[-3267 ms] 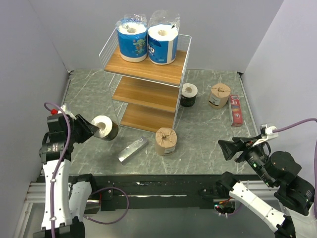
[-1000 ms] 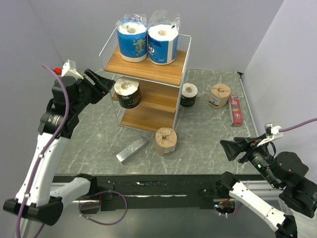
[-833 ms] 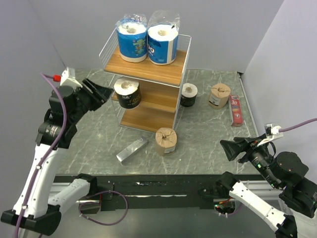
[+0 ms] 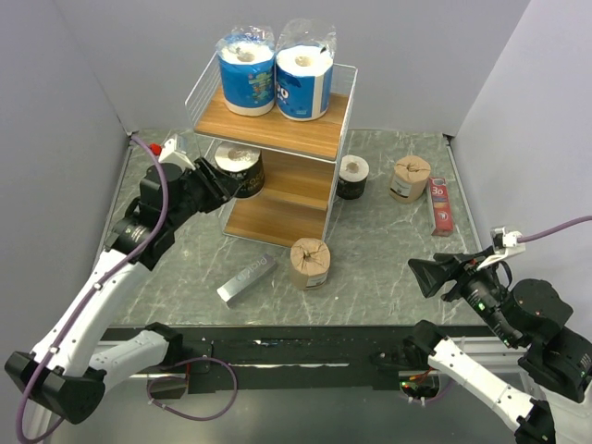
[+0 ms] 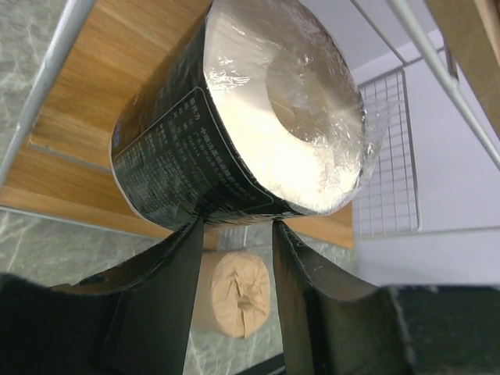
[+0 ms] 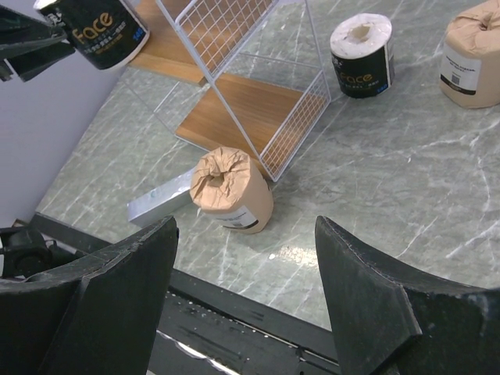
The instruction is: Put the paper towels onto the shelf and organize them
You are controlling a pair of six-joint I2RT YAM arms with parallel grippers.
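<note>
- Top external view: black-wrapped roll (image 4: 240,170) stands at the left end of the shelf's (image 4: 277,131) middle board, upper centre of frame. White top and dark core hole face up.
- Left wrist view: the same roll fills the upper half. Glossy black film with fine white print; clear film stretched over the white end face.
- My left gripper (image 5: 234,226): fingers (image 5: 168,305) parted by a narrow gap, nothing between them. Both tips sit at the roll's lower side, and the roll is wider than the gap. Touching or just short of it: cannot tell.
- My right gripper (image 6: 244,232): spread wide, empty, above the table (image 4: 388,250) at lower right of the top view, well apart from every roll.
- First blue roll (image 4: 247,74) and second blue roll (image 4: 304,81) stand side by side on the top board, printed plastic bunched above their white tops.
- Second black roll (image 4: 352,177) is on the table just beside the shelf's right side, with the far brown roll (image 4: 410,178) near it further right. Near brown roll (image 4: 309,263) stands by the bottom board's front corner.
- Edges: wire post (image 5: 47,86) crosses upper left of the wrist frame, close to the roll. Mesh rim (image 5: 391,164) is behind it.
- Room: the middle board right of the roll is bare wood, and so is the bottom board.
- Silver bar (image 4: 247,277) lies below the shelf, lower centre. Red box (image 4: 440,204) lies toward the right edge.
</note>
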